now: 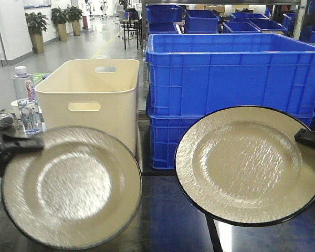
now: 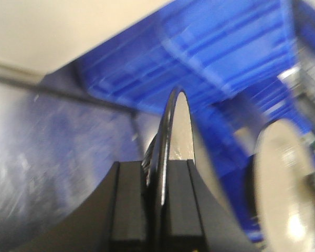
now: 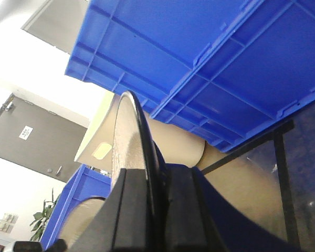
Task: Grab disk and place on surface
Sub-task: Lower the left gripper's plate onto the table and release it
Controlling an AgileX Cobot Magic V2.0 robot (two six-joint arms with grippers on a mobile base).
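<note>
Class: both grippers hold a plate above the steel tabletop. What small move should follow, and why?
Probably lower the left plate and right plate toward the steel tabletop: the left gripper and right gripper each clamp a rim, and both plates hang tilted, not yet lying flat there.

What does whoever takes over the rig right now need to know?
Left tool: shut on the left disk at its rim.
Right tool: shut on the right disk at its rim.
Both disks are held up, faces toward the front camera, over the tabletop, in front of the cream bin and blue crates.
Done: both grasped.
Left: lay each disk flat on the tabletop, then release.
</note>
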